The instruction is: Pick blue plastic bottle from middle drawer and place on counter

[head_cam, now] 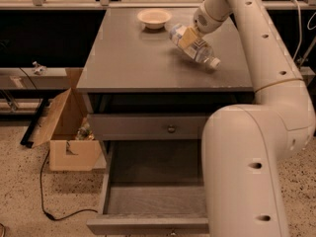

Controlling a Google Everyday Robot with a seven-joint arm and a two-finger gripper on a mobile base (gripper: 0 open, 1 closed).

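The blue plastic bottle [196, 47] is tilted with its white cap down toward the right, held just above the counter [128, 58] near its right side. My gripper [188, 35] is opening on the bottle's upper body, its tan fingers [186, 37] across the label. The middle drawer [153, 201] below is pulled open, and its grey floor shows nothing in it. My white arm covers the drawer's right part.
A cream bowl [154, 18] stands at the counter's back centre. A shut drawer front with a round knob [171, 129] sits above the open drawer. An open cardboard box [64, 132] and a black cable [47, 201] lie on the floor at left.
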